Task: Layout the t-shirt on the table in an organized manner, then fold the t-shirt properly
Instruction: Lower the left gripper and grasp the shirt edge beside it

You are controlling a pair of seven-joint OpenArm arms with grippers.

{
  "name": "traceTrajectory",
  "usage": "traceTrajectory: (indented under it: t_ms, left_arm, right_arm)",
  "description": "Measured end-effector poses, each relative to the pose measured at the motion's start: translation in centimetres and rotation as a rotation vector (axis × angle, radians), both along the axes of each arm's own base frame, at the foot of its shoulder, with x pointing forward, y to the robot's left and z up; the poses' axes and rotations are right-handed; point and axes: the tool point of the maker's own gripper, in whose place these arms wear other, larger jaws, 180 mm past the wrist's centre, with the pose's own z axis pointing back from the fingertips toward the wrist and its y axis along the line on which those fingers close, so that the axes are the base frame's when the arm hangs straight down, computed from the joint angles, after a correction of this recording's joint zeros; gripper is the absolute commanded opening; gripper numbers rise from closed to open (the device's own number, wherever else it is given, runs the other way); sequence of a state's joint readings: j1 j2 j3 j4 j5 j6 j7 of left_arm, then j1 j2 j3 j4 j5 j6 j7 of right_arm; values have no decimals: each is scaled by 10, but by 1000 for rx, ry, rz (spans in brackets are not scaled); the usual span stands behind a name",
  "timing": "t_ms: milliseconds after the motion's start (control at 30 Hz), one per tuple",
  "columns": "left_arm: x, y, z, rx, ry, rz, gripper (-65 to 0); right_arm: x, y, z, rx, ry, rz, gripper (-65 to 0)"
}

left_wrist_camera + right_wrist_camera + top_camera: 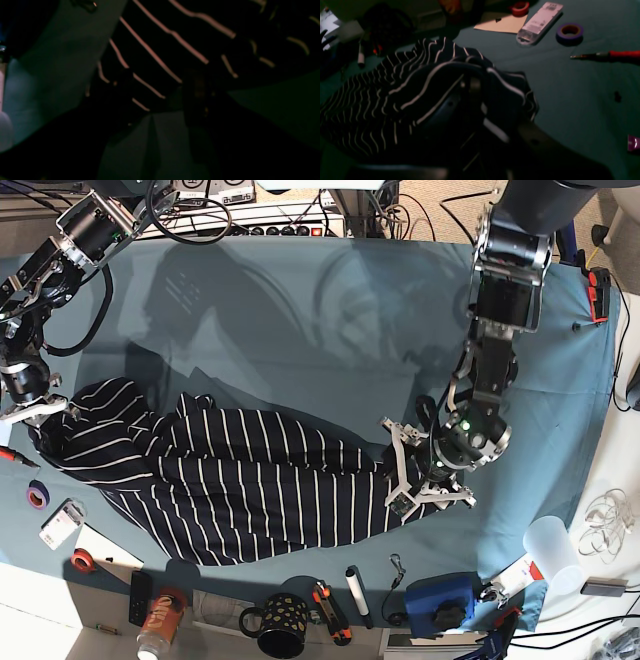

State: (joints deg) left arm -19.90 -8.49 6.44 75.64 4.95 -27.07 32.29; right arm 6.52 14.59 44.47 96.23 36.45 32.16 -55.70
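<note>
No brand or lettering reads clearly anywhere: the pale flat device [539,22] near the far edge of my right wrist view carries small print too blurred to make out, and the can [158,625] at the near edge of the table [300,310] shows no legible label. My right gripper [32,416] sits at the left of the base view with its jaws pinched nearly together on a bunched corner of the t-shirt [250,490]; in my right wrist view the striped cloth drapes over and between my fingers [450,105] and hides most of them. My left gripper [415,470] is at the opposite end of the shirt, on the right of the base view, with its jaws part open and the white finger frames straddling the cloth's edge. My left wrist view is very dark, so I cannot tell whether those jaws press on the fabric or only stand around it. The t-shirt lies stretched and rumpled across the near half of the teal table, between my two grippers. Beside my right gripper lie a purple tape roll [569,30], a red tape roll [520,8], a tan card [501,23] and a red-handled screwdriver [607,55].
</note>
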Motion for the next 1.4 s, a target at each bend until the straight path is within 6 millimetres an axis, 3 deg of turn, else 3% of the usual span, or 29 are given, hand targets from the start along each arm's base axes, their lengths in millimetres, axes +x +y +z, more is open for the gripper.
traceTrajectory:
  t_ms: [200, 367, 533, 667, 767, 900, 1167, 1400]
  left_arm:
    - [-15, 6, -31, 250, 19, -118, -334]
    - [-4, 12, -26, 372, -113, -38, -334]
    - [-6, -1, -25, 360, -142, -58, -334]
    - [0, 5, -19, 346, -172, 5, -337]
    - [7, 7, -11, 326, -190, 35, -380]
    - [6, -8, -9, 279, -155, -31, -395]
    - [7, -11, -8, 263, -171, -42, -395]
    - [6, -2, -28, 259, -147, -31, -395]
  right_arm:
    - [0, 0, 0, 0, 0, 0, -650]
    - [-1, 0, -2, 1, 12, 2, -650]
    - [-1, 1, -3, 2, 19, 3, -650]
    - [-1, 1, -4, 3, 24, 4, -650]
    - [-1, 1, -4, 3, 24, 4, -650]
    - [-1, 1, -4, 3, 23, 4, -650]
    - [-1, 1, -4, 3, 23, 4, -650]
    - [-1, 1, -4, 3, 23, 4, -650]
